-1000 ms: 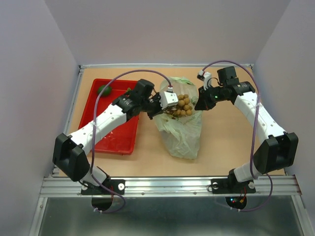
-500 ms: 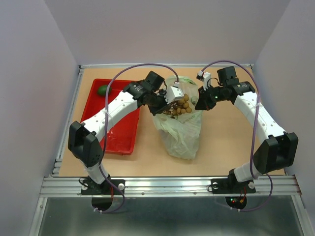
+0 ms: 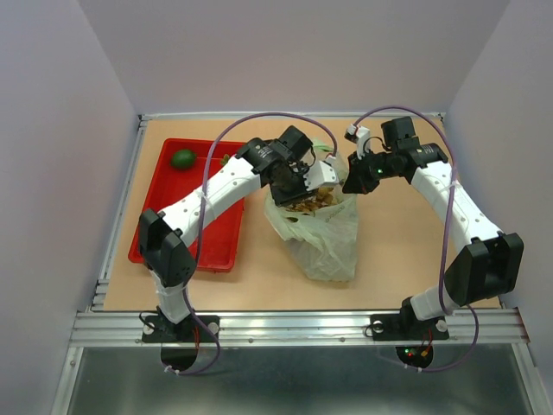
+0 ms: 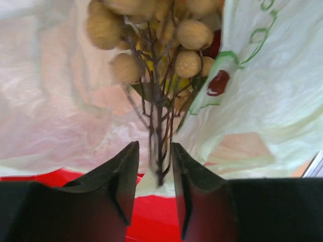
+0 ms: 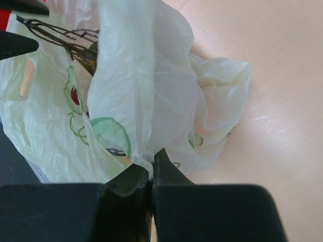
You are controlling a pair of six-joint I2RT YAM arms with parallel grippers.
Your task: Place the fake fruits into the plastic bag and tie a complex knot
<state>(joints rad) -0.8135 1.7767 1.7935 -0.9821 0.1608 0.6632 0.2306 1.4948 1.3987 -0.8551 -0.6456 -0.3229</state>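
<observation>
One green round fruit (image 3: 182, 158): sat in the far left corner of the red tray (image 3: 220, 252), well apart from everything else.
Plastic bag (image 3: 328, 238): lay crumpled at the middle of the table (image 3: 406, 242), just right of the tray, with its open mouth toward the far side and its body trailing toward the near edge.
Left gripper (image 4: 155, 151): hung at the bag's mouth with its fingers parted; a thin dark stem ran between them with a sliver of gap on either side, so nothing was clamped.
Brownish bunch (image 4: 187, 63): the stem's round tan fruits were inside the bag's mouth, with pale film on both sides.
Other fruits: patches of dark red and yellow showed behind the bunch in the left wrist view, but which pieces they were could not be told.
Right gripper (image 5: 151, 169): fingers were pressed together on a gathered fold of the bag's rim, on the bag's far right side.
</observation>
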